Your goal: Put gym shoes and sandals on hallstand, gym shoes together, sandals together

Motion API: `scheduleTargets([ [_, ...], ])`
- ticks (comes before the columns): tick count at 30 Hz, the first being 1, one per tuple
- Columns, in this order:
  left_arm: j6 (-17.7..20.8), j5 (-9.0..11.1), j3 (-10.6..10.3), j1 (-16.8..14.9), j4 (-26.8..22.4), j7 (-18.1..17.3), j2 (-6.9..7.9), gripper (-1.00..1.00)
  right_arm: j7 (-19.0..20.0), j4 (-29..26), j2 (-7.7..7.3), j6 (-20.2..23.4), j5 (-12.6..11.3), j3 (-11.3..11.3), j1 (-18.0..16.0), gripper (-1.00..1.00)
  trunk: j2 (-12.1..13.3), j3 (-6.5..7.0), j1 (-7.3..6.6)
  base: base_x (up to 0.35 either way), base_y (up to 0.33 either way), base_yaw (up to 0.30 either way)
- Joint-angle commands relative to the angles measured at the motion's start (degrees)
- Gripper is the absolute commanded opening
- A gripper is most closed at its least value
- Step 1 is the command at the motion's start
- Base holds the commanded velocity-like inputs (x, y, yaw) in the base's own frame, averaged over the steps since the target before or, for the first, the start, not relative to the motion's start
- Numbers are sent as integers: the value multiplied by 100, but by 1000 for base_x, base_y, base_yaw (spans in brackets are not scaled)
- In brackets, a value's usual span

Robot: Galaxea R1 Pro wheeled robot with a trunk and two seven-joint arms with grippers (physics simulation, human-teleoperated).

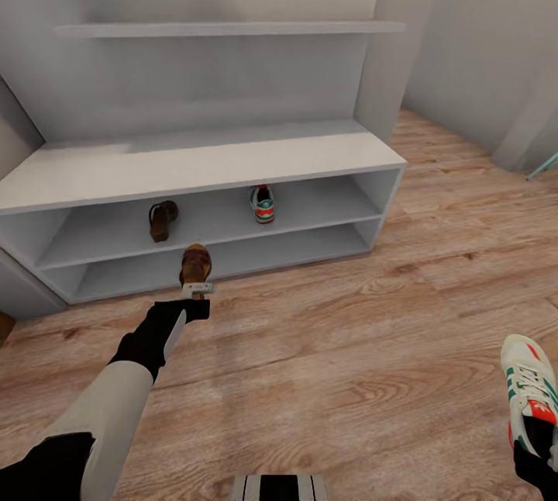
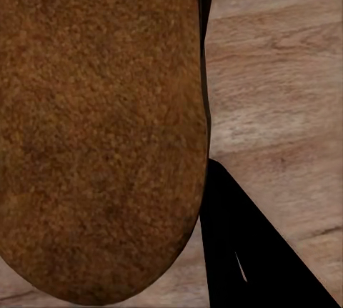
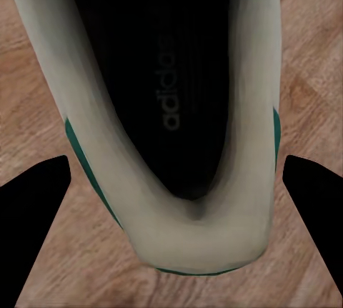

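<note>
Nearest the robot, the right gripper (image 1: 542, 450) is sitting low at the right edge of the head view, carrying a gym shoe (image 1: 528, 388) above the corridor floor (image 1: 349, 361). In the right wrist view the fingers (image 3: 36, 222) are flanking the shoe's heel (image 3: 207, 244), though whether they are actually pinching the heel wall or gripping it some other way is hard to confirm. It looks clamped on the shoe rather than released.

Further out, the left gripper (image 1: 198, 289) is reaching towards the hallstand (image 1: 194, 167) and grasping a sandal (image 1: 195, 263) by its near end, with the sandal hanging just in front of the lower shelf. Its fuzzy tan footbed (image 2: 100, 129) is looming large in the left wrist view.

Beyond that, on the upper of the two open shelves, the other sandal (image 1: 162, 219) is lying to the left and the second gym shoe (image 1: 263, 204) is standing well apart to the right.

Both kinds of footwear are probably handling as light items. The sandal seems flat and flexible, so a hold on the sole's end risks drooping. The sneaker's padded heel collar is likely giving a firmer, less slippery purchase.
</note>
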Motion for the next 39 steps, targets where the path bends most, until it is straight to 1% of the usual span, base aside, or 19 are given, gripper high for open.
scheduleTargets([
  [1, 58, -75, 31, -15, -12, -33, -9, -100, -18, 2, 4, -14, -55, 12, -1, -100, -2, -6, -2, 0, 0, 0],
  [10, 63, -58, 53, 52, -4, -24, -17, -100, -15, 28, 14, -18, -37, 16, -1, -100, -2, -7, -2, 30, 0, 0],
  [20, 46, -58, 46, 18, -10, -17, -15, -100, -15, 48, 14, -15, -29, 16, -1, -100, -2, -7, -2, 299, 2, 0],
  [22, 40, -56, 46, 4, -15, 74, -13, -100, -15, 48, 14, -15, -28, 16, -1, -100, -2, -7, -2, 331, 60, 0],
  [24, 40, -35, 45, -2, -14, 305, -15, -100, -15, 48, 14, -15, -31, 16, -1, -100, -2, -7, -2, 308, 155, 0],
  [26, 43, -22, 45, -4, -13, 403, -18, -100, -15, 48, 14, -15, -34, 16, -1, -100, -2, -7, -2, 294, 196, 0],
  [31, 52, -5, 43, 7, -6, 429, -25, -100, -15, 40, -5, -15, -37, 7, -1, -100, -2, -11, -2, 228, 174, 36],
  [39, 46, -5, 37, 28, -5, 417, -35, -100, -15, 40, -12, -15, -37, 0, -1, -100, -2, -18, -2, 99, 14, 43],
])
